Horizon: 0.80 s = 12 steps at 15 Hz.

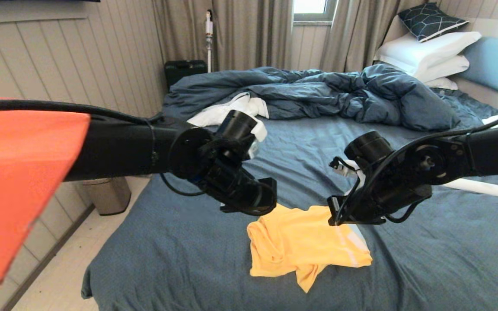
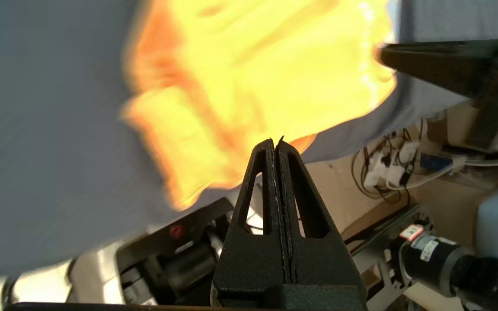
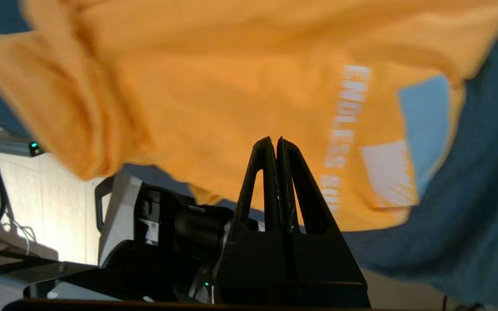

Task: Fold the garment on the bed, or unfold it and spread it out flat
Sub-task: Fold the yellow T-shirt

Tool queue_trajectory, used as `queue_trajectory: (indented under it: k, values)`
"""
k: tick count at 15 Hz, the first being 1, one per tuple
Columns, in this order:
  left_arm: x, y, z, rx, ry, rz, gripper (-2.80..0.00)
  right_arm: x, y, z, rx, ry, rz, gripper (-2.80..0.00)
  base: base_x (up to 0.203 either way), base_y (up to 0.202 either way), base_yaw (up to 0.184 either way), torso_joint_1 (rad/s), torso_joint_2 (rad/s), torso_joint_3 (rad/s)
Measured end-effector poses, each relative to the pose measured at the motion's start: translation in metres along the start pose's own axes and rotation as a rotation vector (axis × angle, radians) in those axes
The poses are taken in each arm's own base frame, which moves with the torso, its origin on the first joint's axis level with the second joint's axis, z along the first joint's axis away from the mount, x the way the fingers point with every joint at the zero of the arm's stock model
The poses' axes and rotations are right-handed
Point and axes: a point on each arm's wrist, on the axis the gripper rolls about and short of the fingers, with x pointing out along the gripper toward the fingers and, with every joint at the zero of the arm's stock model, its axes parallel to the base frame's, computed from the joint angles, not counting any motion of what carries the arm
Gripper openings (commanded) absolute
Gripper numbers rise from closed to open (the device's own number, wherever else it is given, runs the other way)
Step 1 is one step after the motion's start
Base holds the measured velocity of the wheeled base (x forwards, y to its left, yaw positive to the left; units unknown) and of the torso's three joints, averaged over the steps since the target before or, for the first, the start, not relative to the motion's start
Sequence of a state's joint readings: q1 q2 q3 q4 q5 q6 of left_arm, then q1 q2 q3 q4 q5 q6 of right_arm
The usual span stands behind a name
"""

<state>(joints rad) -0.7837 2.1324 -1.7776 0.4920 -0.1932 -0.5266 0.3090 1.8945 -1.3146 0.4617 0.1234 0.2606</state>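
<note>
Both grippers (left [image 2: 276,140], right [image 3: 274,140]) pinched empty above garment [image 1: 305,244].

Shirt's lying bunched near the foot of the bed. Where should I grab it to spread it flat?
Likely the shirt's far corners, one hand each, from above: left hand and right hand already hover there, shut and empty. The near edge is rumpled, with a flap trailing toward the bed's foot.

I see panelled beige walls [image 1: 59,56] on the left and taupe curtains [image 1: 249,34] along the far wall. Daylight enters through a small window [image 1: 311,8] between them. A metal bin [image 1: 108,194] stands on the pale floor [image 1: 67,276]. A black case [image 1: 185,71] sits in the corner.
</note>
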Motion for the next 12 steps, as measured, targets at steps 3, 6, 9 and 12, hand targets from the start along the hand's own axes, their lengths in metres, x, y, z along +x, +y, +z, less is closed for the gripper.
queue_trajectory:
  k: [3, 6, 9, 12]
  values:
    - [0.042, -0.027, -0.008, 0.076, 0.043, -0.035, -2.80, 0.004, -0.013, 0.001, 0.034, 0.010, -0.017, -2.80, 0.000, 0.000, 0.000, 0.000, 0.00, 0.000]
    - [0.071, -0.026, -0.012, 0.107, 0.045, -0.033, -2.80, 0.006, -0.019, 0.002, 0.049, 0.016, -0.014, -2.80, 0.000, 0.000, 0.000, 0.000, 0.00, 0.000]
    - [0.088, -0.014, -0.013, 0.140, 0.025, 0.061, -2.80, 0.009, -0.019, 0.002, 0.048, 0.020, -0.012, -2.80, 0.000, 0.000, 0.000, 0.000, 0.00, 0.000]
    - [0.094, 0.009, -0.005, 0.113, 0.021, 0.115, -2.80, 0.015, -0.016, -0.002, 0.041, 0.042, -0.007, -2.80, 0.000, 0.000, 0.000, 0.000, 0.00, 0.000]
